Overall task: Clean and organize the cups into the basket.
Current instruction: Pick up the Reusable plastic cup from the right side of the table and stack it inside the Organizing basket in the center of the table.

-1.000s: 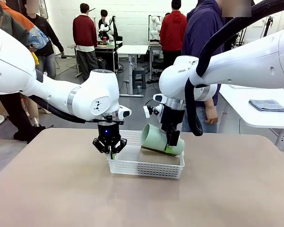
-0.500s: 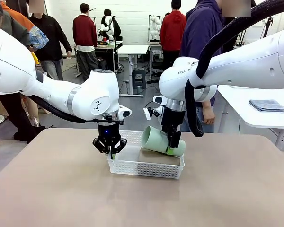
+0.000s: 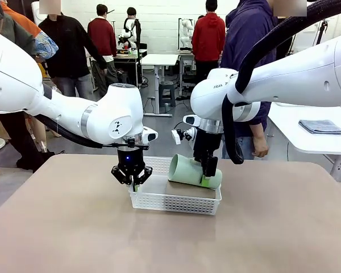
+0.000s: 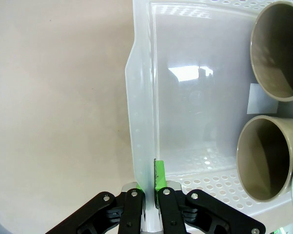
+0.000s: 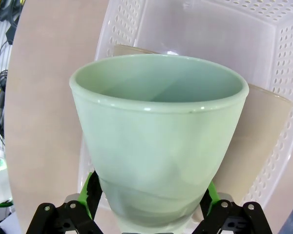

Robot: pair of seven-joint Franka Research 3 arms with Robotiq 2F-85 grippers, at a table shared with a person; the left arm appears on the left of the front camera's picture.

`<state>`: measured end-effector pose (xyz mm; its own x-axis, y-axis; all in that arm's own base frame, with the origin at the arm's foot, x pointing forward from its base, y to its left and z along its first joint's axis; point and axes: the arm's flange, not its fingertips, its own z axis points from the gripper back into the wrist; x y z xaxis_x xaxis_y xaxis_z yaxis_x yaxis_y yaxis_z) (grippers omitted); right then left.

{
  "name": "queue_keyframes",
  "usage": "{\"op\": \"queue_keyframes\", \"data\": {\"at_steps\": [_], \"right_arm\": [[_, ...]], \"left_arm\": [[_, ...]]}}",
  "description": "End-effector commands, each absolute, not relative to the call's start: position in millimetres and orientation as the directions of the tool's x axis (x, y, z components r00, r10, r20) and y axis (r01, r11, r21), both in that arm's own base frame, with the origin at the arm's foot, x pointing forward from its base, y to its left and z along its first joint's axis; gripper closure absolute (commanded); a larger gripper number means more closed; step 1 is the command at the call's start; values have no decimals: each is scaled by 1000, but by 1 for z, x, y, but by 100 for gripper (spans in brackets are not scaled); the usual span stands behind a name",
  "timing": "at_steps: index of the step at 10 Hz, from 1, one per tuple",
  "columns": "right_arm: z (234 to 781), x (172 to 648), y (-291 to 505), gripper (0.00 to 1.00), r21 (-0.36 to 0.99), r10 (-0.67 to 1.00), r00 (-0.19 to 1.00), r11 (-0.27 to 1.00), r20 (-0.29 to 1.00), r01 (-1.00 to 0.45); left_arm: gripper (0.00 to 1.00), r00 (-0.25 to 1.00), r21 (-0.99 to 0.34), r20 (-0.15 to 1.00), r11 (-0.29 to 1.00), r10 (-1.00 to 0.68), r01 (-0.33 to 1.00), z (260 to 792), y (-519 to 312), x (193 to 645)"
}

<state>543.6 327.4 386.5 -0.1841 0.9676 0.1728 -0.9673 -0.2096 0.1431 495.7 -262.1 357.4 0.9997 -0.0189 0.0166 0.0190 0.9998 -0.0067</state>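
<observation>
Mint cup lying across the two tan cups in the basket; L gripper clamped on the basket wall.

You've got the white basket (image 3: 176,200) mid-table, w/ the left gripper (image 3: 132,181) at its left end, jaws pinched tight on the side wall; in the left wrist view the green pad (image 4: 159,176) sits inside the wall, other finger outside. Two tan cups (image 4: 264,165) lie on their sides in the basket's right part, mouths facing that cam. Mint green cup (image 3: 194,172) lies on its side atop them, mouth to picture left. Your right gripper (image 3: 208,177) straddles its narrow base end, fingers spread wide either side; can't tell if the pads touch it.
</observation>
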Motion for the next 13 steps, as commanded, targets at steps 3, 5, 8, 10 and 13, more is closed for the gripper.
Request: {"op": "queue_keyframes", "data": {"at_steps": [3,5,8,10,13], "right_arm": [[412,545,311,0,70,959,-185,-204,215,-976],[458,541,275,0,-34,945,-152,-148,288,-988],[511,519,188,0,-116,809,-175,-132,561,-984],[523,496,119,0,-168,647,-225,-150,729,-974],[498,465,21,0,-158,542,-146,-25,827,-987]], "left_arm": [[100,1000,-9,22,1000,-19,19,360,-262,497],[100,1000,-9,22,1000,-19,19,360,-262,497],[100,1000,-9,22,1000,-19,19,360,-262,497],[100,1000,-9,22,1000,-19,19,360,-262,497],[100,1000,-9,22,1000,-19,19,360,-262,497]]}}
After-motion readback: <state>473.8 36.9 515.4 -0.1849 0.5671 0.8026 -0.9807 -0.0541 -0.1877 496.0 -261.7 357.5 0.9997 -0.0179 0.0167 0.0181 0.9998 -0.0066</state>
